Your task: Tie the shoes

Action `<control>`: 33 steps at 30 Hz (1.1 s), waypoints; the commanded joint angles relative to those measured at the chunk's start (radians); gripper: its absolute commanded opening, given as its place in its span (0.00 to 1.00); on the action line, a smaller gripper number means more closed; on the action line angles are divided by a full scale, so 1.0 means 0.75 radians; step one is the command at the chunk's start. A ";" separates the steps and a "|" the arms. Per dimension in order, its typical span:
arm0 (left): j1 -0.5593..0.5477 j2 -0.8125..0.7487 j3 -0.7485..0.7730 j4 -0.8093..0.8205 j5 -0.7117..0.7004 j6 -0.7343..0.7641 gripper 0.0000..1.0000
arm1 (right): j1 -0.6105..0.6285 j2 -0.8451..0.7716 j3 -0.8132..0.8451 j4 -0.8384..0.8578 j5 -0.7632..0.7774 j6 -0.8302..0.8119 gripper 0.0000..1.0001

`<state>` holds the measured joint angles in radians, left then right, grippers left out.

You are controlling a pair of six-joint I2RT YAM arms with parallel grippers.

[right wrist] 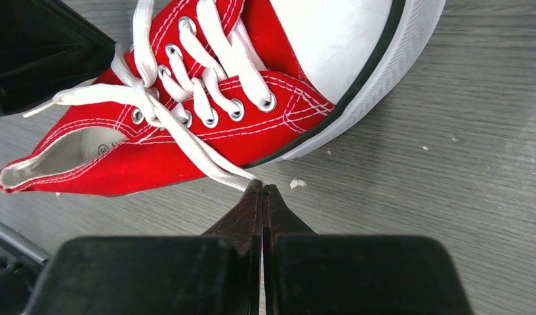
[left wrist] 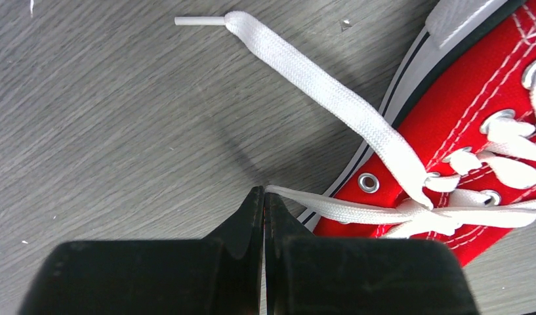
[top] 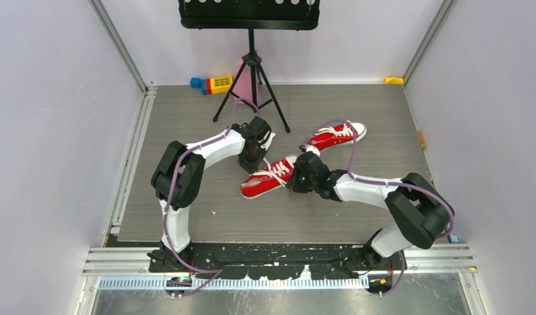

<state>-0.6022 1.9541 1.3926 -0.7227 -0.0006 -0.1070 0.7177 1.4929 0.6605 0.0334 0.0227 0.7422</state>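
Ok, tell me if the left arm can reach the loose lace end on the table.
Likely yes, once it lets go: the left gripper is shut on another lace strand, and the loose lace end lies on bare table ahead.

A robotics lab test cell: plain white panel walls stand on three sides, held in bare aluminium uprights, closing in a grey wood-grain table. Two white-and-black robot arms are bolted side by side to a black mounting rail at the near edge, with purple cables strapped along them in the open. A black tripod stand is set up at the back, and coloured toy blocks lie against the rear wall beside it, loose props rather than household furnishings
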 commanded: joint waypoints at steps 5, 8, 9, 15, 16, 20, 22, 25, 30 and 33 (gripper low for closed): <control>0.019 -0.025 -0.092 -0.044 -0.243 -0.064 0.00 | 0.061 0.074 -0.009 -0.365 0.293 0.046 0.00; 0.016 -0.048 -0.125 -0.019 -0.243 -0.074 0.00 | 0.074 0.072 -0.024 -0.378 0.330 0.066 0.00; 0.015 -0.049 -0.131 -0.012 -0.241 -0.076 0.00 | 0.080 0.076 -0.026 -0.377 0.341 0.070 0.00; 0.009 -0.023 -0.169 0.000 -0.239 -0.076 0.00 | 0.097 0.142 0.011 -0.436 0.443 0.091 0.00; 0.010 -0.029 -0.186 0.004 -0.263 -0.078 0.00 | 0.099 0.137 0.016 -0.463 0.478 0.096 0.00; 0.009 -0.067 -0.221 0.019 -0.294 -0.095 0.00 | 0.102 0.091 0.004 -0.516 0.556 0.107 0.00; 0.006 -0.073 -0.224 0.025 -0.297 -0.103 0.00 | 0.108 0.090 0.013 -0.536 0.578 0.111 0.00; -0.001 -0.065 -0.223 0.023 -0.317 -0.108 0.00 | 0.120 0.111 0.032 -0.555 0.604 0.117 0.00; -0.004 -0.057 -0.241 0.037 -0.296 -0.112 0.00 | 0.139 0.153 0.025 -0.556 0.632 0.143 0.00; -0.012 -0.055 -0.243 0.036 -0.302 -0.119 0.00 | 0.150 0.177 0.023 -0.559 0.656 0.165 0.00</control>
<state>-0.6292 1.8919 1.2640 -0.6075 -0.1036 -0.2054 0.8387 1.5650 0.7300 -0.1097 0.3447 0.8707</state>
